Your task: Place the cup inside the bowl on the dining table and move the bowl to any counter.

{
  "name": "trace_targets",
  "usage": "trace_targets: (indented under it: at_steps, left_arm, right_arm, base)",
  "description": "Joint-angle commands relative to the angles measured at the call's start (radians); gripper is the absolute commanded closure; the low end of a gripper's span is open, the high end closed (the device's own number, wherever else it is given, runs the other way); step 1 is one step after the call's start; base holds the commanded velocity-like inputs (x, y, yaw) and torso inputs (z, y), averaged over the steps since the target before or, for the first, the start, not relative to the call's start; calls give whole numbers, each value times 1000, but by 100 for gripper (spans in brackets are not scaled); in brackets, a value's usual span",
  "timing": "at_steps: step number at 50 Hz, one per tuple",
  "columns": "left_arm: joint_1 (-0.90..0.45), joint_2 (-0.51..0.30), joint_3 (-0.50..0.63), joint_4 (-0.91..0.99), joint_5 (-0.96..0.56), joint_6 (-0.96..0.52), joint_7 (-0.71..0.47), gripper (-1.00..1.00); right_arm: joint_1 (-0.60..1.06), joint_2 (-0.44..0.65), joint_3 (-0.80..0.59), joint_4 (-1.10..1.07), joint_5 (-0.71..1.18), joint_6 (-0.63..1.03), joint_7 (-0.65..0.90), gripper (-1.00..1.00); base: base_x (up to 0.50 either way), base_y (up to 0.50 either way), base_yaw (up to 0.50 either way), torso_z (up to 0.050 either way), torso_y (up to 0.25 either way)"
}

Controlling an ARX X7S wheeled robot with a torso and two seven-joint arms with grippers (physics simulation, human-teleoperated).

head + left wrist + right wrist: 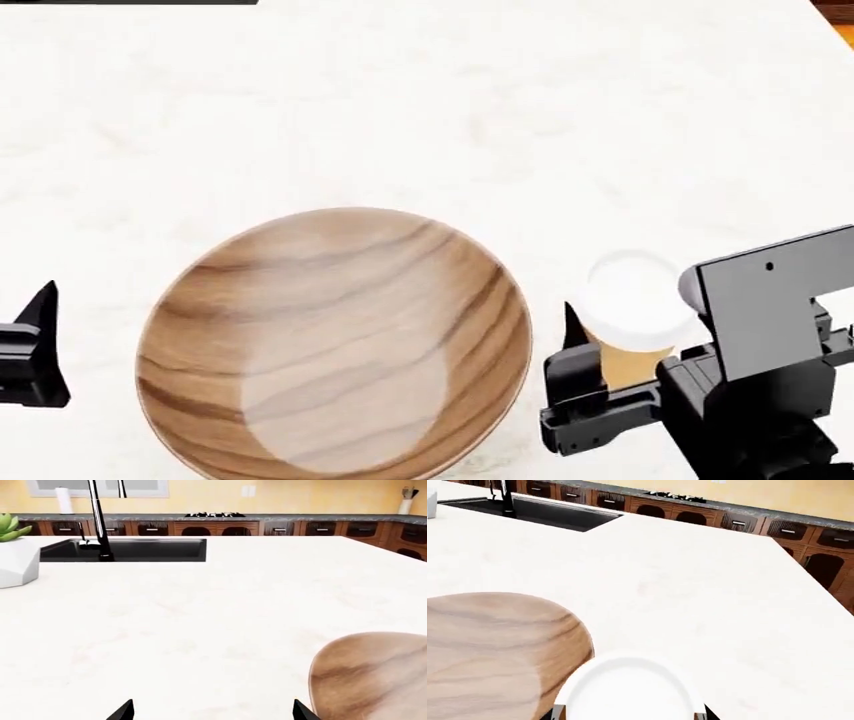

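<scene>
The wooden bowl (334,340) sits upright and empty on the white dining table (400,100). Its side also shows in the left wrist view (373,675) and the right wrist view (494,650). The tan cup with a white lid (630,300) stands upright just right of the bowl, apart from it. My right gripper (625,345) is closed round the cup, one finger on each side; the lid (627,690) fills the space between the fingers. I cannot tell whether the cup is off the table. My left gripper (27,340) is open and empty, left of the bowl, low over the table (213,712).
A black sink (127,550) with a tall faucet (100,525) is set in the table's far side, with a white plant pot (13,555) beside it. The black counter (300,517) with a stove (215,515) runs along the yellow wall beyond. The table's right edge (807,570) is near.
</scene>
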Motion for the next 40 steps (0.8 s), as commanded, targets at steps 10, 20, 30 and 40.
trace_targets:
  at_steps: [10, 20, 30, 40]
  left_arm:
    - [-15, 16, 2, -3, -10, -7, -24, -100]
    - [2, -2, -25, 12, -33, -12, -22, -100]
    - [20, -2, -43, 18, -45, -12, -33, -100]
    - [39, -15, -57, 16, -50, -2, -18, -100]
  right_arm:
    - [421, -117, -113, 112, -13, 83, -40, 100]
    - [491, -259, -283, 213, -50, 60, -143, 100]
    - [444, -307, -358, 209, -37, 71, -167, 100]
    - [400, -359, -440, 275, -80, 41, -190, 100]
  base:
    - [0, 0, 0, 0, 0]
    - [0, 0, 0, 0, 0]
    - [0, 0, 0, 0, 0]
    - [0, 0, 0, 0, 0]
